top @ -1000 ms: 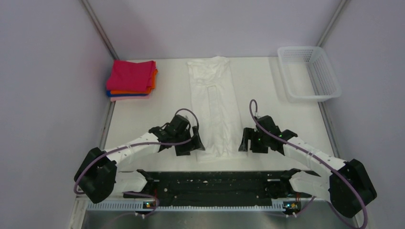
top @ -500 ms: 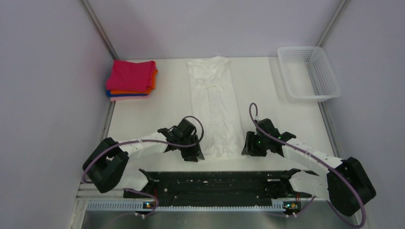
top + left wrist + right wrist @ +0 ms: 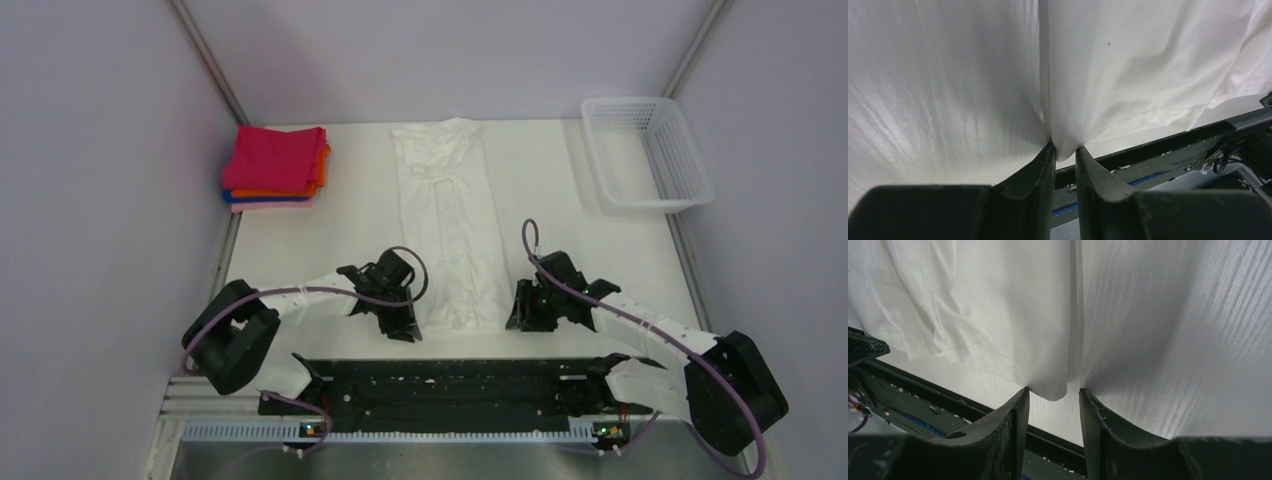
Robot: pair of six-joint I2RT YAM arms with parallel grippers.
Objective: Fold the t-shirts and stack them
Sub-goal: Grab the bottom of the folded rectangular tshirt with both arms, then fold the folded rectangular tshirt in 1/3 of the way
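While the white shirt [image 3: 447,225] lies on the bench [image 3: 350,200], the left tool [image 3: 1064,149] and right tool [image 3: 1052,390] each straddle its near corners, fingers apart, the left's narrowly.

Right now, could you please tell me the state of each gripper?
Left gripper: nearly closed around a near corner of the white t-shirt; whether it grips cannot be told.
Right gripper: open, straddling the other near corner.

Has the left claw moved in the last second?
Yes: the left claw has shifted nearer the black base rail, at the white t-shirt's near-left corner.
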